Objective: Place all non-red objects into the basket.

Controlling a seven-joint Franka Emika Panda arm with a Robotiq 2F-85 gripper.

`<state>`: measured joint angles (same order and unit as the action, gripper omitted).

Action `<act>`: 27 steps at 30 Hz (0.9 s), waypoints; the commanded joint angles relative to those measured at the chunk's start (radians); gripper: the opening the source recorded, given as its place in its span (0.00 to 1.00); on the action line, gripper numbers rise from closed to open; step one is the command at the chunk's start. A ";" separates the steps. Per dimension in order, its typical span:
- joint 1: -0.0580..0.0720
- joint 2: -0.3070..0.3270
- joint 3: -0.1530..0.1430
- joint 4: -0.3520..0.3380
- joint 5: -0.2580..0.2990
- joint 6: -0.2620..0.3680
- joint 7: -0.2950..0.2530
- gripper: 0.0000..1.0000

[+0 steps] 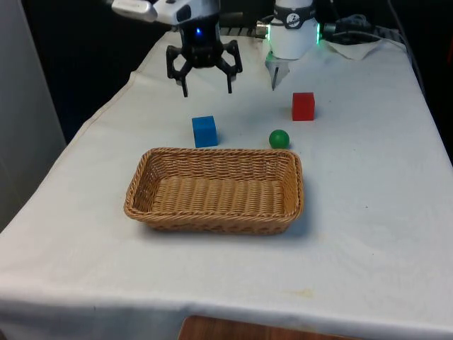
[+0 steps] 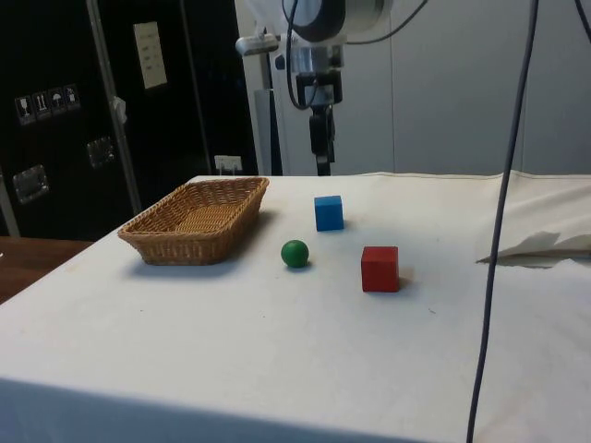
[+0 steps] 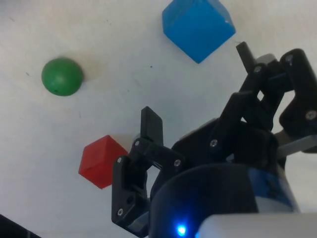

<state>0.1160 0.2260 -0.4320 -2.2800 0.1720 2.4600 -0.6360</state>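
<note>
A blue cube sits on the cloth just behind the basket's far rim, towards the front view's left. A green ball lies to its right, also close to the basket's far rim. A red cube stands farther back on the right. My gripper hangs open and empty in the air, above and behind the blue cube. The wicker basket has nothing in it.
A crumpled white cloth fold and cables lie at the table's far end by the robot base. A dark cable hangs down in the side view. Open cloth stretches in front of the basket.
</note>
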 commanded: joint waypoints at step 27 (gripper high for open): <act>-0.004 0.118 0.035 -0.001 0.135 0.110 -0.081 1.00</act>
<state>0.1160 0.3410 -0.4030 -2.2810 0.2950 2.5540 -0.7080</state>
